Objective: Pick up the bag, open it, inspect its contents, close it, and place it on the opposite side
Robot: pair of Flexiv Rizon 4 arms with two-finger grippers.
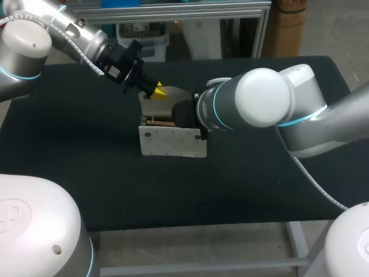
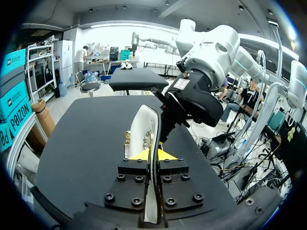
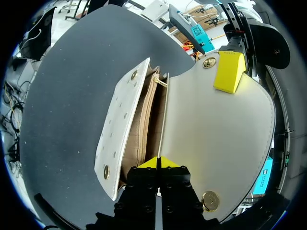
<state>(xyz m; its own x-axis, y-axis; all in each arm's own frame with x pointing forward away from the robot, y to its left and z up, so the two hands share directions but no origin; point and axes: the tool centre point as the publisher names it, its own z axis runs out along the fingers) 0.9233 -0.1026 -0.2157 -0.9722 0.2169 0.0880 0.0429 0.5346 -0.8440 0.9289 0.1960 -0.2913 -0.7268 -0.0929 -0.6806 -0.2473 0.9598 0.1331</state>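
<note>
Bag [image 1: 173, 141] sits mid-bench [image 1: 86, 173], flap [image 3: 216, 124] thrown open. Your L end effector [image 2: 151, 154] is pinched tight on the flap's edge; R end effector [image 3: 158, 162] is closed, empty, at the rim of the mouth.

One black-topped table [image 1: 86, 173] is carrying a single white handbag [image 1: 173, 141]. Two arms are hanging over it, the left arm [image 1: 75, 34] and the right arm [image 1: 265, 98]. Each is ending in one end effector, so there are two in all: the left end effector [image 2: 152, 154] and the right end effector [image 3: 159, 163]. Each is showing two yellow fingertips [image 2: 136, 155], four altogether. The handbag is showing four round gold snaps [image 3: 208, 62]: two on its open flap [image 3: 216, 134] and two on its front panel [image 3: 117, 129]. One compartment [image 3: 144, 129] is lying open between them.
</note>
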